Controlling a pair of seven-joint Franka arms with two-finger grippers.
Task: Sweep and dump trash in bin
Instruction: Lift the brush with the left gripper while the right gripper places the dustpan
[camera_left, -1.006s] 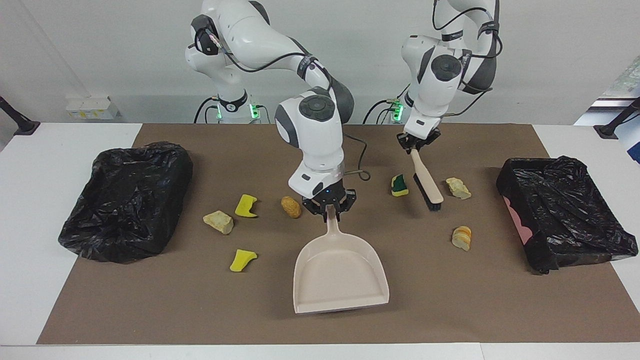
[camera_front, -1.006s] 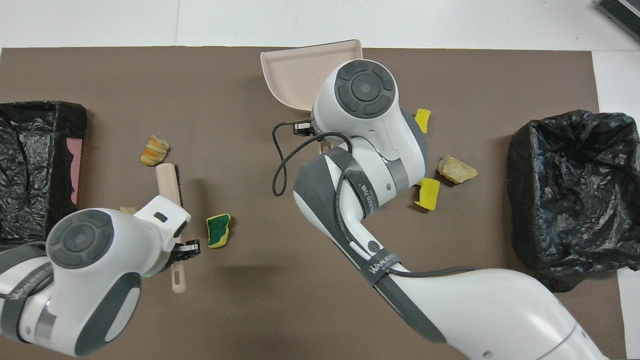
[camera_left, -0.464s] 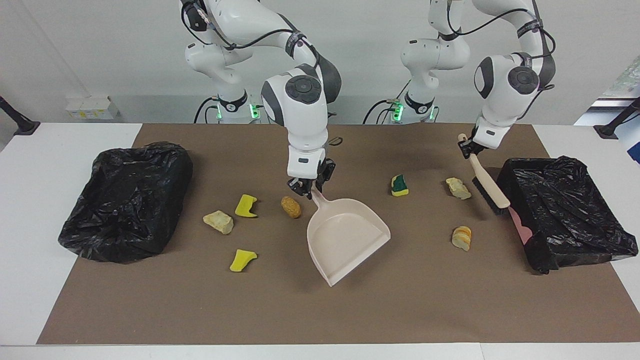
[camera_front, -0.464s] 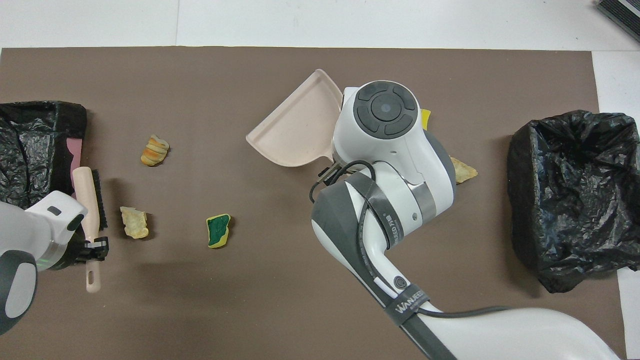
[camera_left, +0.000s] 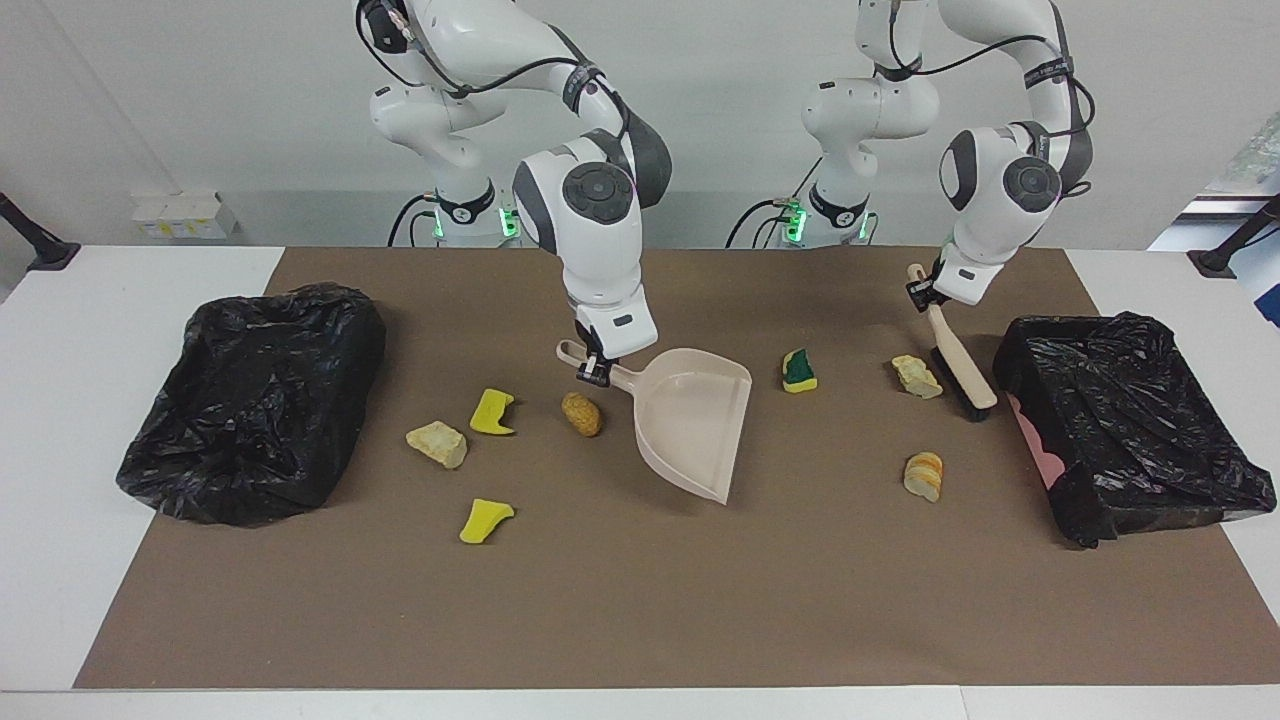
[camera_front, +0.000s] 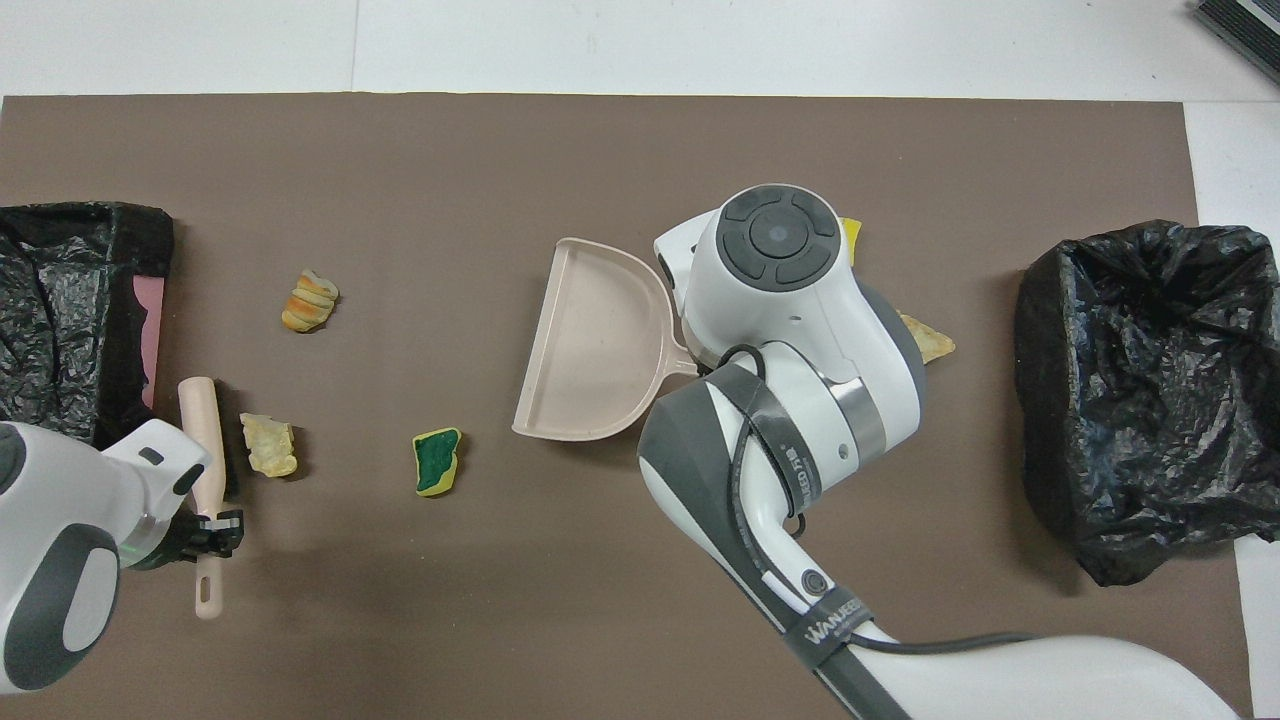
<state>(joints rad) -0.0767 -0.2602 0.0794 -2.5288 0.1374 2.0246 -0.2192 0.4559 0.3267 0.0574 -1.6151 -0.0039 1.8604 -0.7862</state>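
While clamped on the dustpan (camera_left: 692, 422), right pincer (camera_left: 597, 368) just beside brown trash lump (camera_left: 581, 413).

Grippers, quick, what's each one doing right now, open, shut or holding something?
Left gripper: shut on the brush handle.
Right gripper: shut on the dustpan handle.

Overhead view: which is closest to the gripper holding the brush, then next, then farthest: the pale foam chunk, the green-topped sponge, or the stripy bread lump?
From the left gripper:
1. Pale foam chunk, right beside the brush.
2. Green-topped sponge, toward the dustpan.
3. Stripy bread lump, farther from the robots.
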